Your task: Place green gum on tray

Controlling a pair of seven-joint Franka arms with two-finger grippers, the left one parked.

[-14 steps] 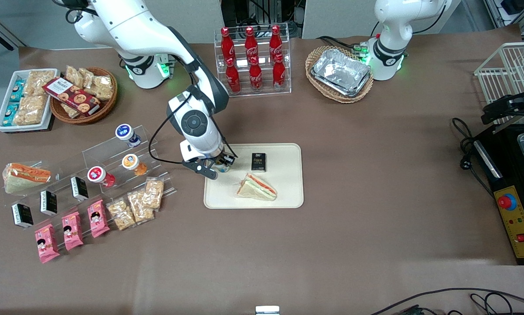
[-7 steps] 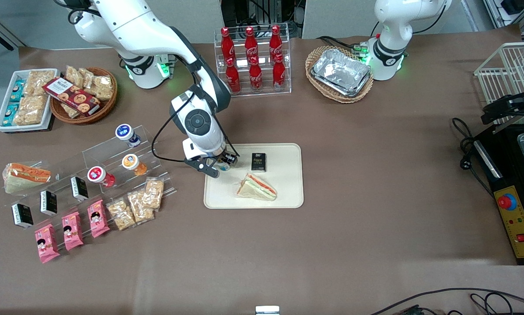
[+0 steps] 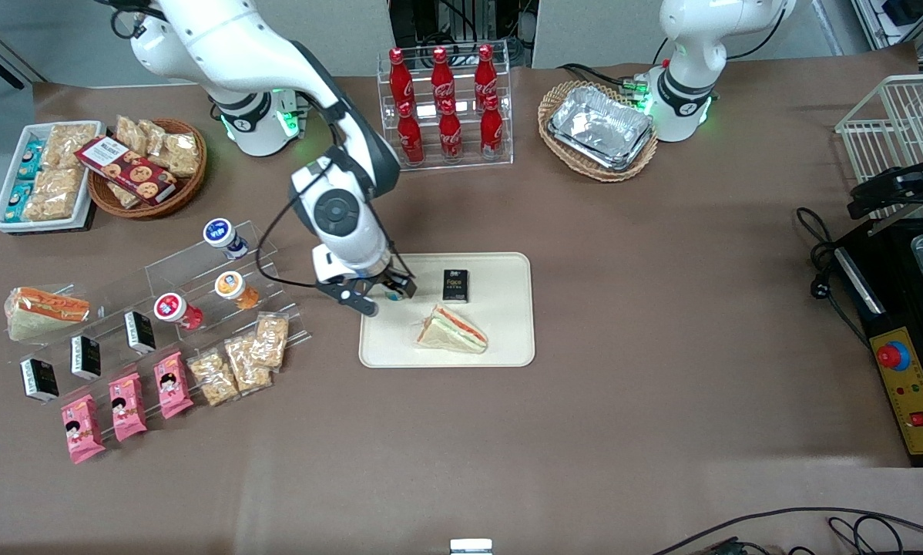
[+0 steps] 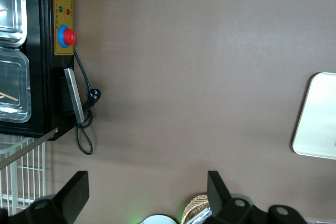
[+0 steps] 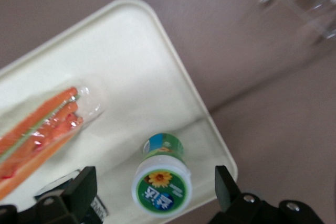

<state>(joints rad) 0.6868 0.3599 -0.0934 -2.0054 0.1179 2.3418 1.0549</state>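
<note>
The claw (image 3: 385, 296), fingers spread and released, hangs above the green gum (image 5: 162, 182) standing upright on the tray (image 3: 508, 339) near the sandwich (image 3: 452, 330).

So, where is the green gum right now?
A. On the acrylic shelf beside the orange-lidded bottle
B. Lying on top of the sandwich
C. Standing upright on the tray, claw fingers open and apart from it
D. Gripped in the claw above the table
C: in the right wrist view the green gum stands on the tray near its rim, and the claw fingers are spread clear of it.
</note>
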